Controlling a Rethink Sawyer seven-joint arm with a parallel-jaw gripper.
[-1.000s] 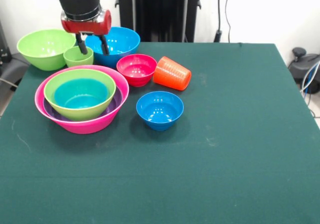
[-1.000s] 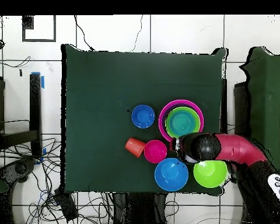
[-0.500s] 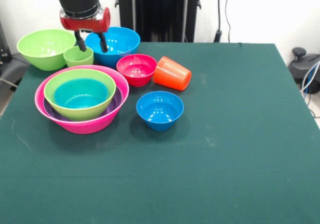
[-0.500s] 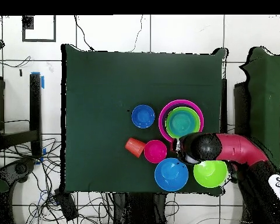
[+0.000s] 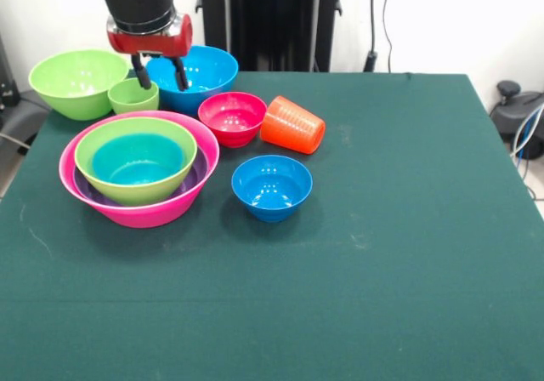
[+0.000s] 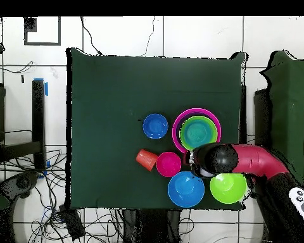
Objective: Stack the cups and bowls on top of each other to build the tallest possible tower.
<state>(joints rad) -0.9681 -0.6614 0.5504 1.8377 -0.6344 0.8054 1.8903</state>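
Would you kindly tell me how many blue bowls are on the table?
2: a large blue bowl at the far edge behind the gripper, and a small blue bowl standing alone nearer the middle. The teal bowl is not counted.

White wall (image 5: 442, 15), tiled floor (image 6: 116, 35), cables (image 6: 28, 183).

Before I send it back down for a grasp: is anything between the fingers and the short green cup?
Nothing visible. The gripper hangs open, slightly right of and above the green cup. The large blue bowl stands close beside, not between.

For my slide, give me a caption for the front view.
Open gripper hovers above the lime-green cup beside nested bowls.
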